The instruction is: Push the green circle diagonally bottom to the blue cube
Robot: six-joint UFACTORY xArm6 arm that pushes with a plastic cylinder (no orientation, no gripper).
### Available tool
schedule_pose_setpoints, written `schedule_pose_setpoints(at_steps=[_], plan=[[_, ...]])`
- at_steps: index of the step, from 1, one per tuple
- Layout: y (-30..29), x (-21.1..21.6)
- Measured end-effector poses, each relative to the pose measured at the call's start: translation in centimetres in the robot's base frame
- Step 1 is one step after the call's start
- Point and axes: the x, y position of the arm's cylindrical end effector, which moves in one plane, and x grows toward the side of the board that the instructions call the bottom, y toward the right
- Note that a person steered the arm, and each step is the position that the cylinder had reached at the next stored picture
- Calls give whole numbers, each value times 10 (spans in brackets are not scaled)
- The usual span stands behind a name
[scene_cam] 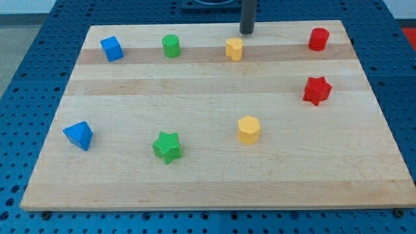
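Observation:
The green circle (171, 46), a short green cylinder, stands near the view's top left of the wooden board (208, 162). The blue cube (112, 49) sits to its left, apart from it. My tip (247, 32) is at the board's top edge, just up and right of a yellow block (234, 49) and well to the right of the green circle. It touches no block.
A red cylinder (318, 38) and a red star (316, 90) are at the view's right. A yellow hexagon block (248, 129) and a green star (168, 146) lie lower down. A blue triangular block (79, 135) is at the lower left.

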Motion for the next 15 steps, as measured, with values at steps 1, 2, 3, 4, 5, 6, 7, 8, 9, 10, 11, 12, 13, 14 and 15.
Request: schedule_pose_setpoints(at_steps=[1,2,3,4,5,6,7,8,9,10,11,12,13,14,15], plan=[[-28,0],[-50,0],[-59,0],[-69,0],[-120,0],[-144,0],[-148,-6],[-145,18],[-142,81],[-142,141],[-142,202],[-138,219],[-130,147],[-126,86],[-123,3]])
